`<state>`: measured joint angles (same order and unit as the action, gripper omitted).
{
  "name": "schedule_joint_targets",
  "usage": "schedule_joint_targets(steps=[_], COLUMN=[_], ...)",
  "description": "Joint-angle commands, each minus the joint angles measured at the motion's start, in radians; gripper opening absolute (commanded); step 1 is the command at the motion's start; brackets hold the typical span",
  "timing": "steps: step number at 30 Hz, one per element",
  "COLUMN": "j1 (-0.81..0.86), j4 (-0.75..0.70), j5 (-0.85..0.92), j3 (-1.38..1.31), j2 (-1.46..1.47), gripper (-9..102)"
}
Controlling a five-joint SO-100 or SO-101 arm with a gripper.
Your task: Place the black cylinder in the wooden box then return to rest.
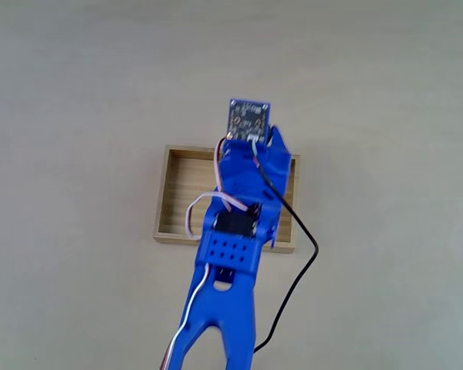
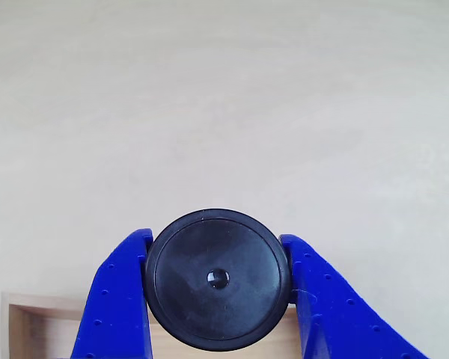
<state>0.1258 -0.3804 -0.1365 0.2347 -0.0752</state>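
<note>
Blue gripper point(image 2: 218, 299) clamps black cylinder point(image 2: 218, 279) between both fingers point(image 2: 116, 299), round dimpled face toward camera in other view. Wooden box point(image 1: 172, 202) lies directly beneath gripper in fixed view, arm reaching over its right half; box's pale rim point(image 2: 30, 305) shows just below-left of fingers

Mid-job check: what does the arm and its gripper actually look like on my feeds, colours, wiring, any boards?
The arm is bright blue plastic with a grid of small holes on one link. A black circuit board sits at its far end. White and red wires loop along it, and a black cable trails onto the table. In the other view, the gripper has two blue fingers dotted with small holes.
</note>
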Motion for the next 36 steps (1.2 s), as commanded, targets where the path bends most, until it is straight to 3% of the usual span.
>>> schedule_joint_targets(steps=[1, 15, 36], j1=[-0.023, -0.041, -0.071], j4=[0.041, 0.101, 0.298], j5=[0.023, 0.023, 0.020], j3=[0.104, 0.443, 0.598], j2=[0.285, 0.529, 0.423], gripper=[16, 16, 16])
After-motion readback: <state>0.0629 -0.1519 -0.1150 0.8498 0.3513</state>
